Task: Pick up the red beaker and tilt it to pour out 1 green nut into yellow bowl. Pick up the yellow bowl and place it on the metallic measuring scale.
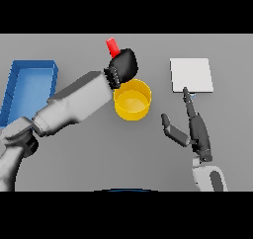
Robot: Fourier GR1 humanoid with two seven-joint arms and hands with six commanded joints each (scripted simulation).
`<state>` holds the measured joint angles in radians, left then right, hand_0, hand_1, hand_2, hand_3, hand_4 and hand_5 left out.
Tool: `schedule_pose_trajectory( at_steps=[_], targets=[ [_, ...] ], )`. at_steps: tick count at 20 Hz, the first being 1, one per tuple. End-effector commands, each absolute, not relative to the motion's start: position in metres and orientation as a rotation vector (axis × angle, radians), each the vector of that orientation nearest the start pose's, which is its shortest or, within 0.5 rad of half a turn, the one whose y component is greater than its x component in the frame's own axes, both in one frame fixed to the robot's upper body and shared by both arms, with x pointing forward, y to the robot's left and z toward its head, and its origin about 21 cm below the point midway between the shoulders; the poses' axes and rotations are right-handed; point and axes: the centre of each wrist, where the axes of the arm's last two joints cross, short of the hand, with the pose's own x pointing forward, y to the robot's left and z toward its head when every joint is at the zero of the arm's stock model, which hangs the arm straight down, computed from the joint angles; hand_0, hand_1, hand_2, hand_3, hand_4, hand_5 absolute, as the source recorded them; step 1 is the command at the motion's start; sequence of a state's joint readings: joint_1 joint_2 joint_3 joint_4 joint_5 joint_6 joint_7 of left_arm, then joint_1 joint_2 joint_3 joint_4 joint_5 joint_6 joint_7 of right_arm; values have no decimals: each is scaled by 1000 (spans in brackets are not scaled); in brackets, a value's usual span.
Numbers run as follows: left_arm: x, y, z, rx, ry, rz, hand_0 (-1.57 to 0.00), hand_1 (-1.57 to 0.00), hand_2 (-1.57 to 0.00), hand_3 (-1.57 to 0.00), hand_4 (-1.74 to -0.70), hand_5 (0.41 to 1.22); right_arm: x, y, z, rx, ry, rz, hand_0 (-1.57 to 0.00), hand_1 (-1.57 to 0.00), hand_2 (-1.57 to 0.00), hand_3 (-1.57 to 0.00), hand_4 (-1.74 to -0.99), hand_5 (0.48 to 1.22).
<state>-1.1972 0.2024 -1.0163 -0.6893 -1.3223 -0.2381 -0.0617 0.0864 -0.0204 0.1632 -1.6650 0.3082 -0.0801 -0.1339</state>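
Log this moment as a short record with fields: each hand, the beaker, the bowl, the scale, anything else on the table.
left hand: fingers closed on the red beaker, just behind the bowl
red beaker: top shows above the hand, leaning slightly left
yellow bowl: on the table, no nut visible inside
measuring scale: right of the bowl, nothing on it
right hand: open, fingers pointing at the scale
blue bin: far left

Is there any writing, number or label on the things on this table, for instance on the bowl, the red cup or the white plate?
None: no text, number or sign shows on the yellow bowl, the red beaker, the metallic measuring scale or the blue tray.
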Motion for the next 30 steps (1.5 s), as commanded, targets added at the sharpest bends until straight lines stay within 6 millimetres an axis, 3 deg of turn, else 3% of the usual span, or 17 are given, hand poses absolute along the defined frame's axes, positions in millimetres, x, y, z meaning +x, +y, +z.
schedule_pose_trajectory(
  at_steps=[1, 6, 10, 16, 17, 18, 22, 26, 28, 30],
  targets=[
    [410, 37, 104, -1405, 947, 2627, -1571, -1571, -1571, -1571, -1734, 1221, 227, -203, 4, -196, -1749, 302, 1, 1, 1, 1, -1082, 677],
    [407, 20, 111, -1378, 711, 2532, -1571, -1571, -1571, -1571, -1732, 1221, 229, -200, 6, -207, -1760, 309, 1, 1, 1, 1, -1059, 672],
    [410, 8, 120, -1383, 648, 2510, -1571, -1571, -1571, -1571, -1728, 1221, 226, -198, 7, -202, -1760, 315, 1, 1, 1, 1, -1035, 685],
    [440, 21, 192, -1529, 820, 2496, -1571, -1571, -1571, -1571, -1728, 1221, 229, -200, 7, -236, -1760, 327, 1, 1, 1, 1, -1023, 682],
    [446, 25, 211, -1582, 884, 2504, -1571, -1571, -1571, -1263, -1731, 1221, 228, -199, 7, -232, -1766, 330, 1, 1, 1, 1, -1024, 681],
    [451, 32, 223, -1622, 913, 2512, -1571, -1571, -1571, -1023, -1733, 1221, 226, -198, 5, -223, -1761, 331, 1, 1, 1, 1, -1028, 680],
    [474, 74, 268, -1822, 1249, 2623, -1571, -1571, -1571, -1346, -1731, 1221, 228, -197, 6, -212, -1765, 317, 1, 1, 1, 1, -996, 681],
    [488, 138, 297, -2086, 1747, 2634, -1571, -1571, -1571, -1444, -1737, 1221, 230, -196, 6, -193, -1767, 300, 1, 1, 1, 1, -1004, 668],
    [491, 181, 300, -2253, 2008, 2565, -1571, -1571, -1571, -1454, -1738, 1221, 232, -193, 4, -179, -1757, 293, 1, 1, 1, 1, -1004, 668],
    [492, 223, 289, -2362, 2294, 2443, -1571, -1571, -1571, -1447, -1739, 1221, 235, -196, 5, -165, -1761, 277, 1, 1, 1, 1, -996, 664]
  ],
)
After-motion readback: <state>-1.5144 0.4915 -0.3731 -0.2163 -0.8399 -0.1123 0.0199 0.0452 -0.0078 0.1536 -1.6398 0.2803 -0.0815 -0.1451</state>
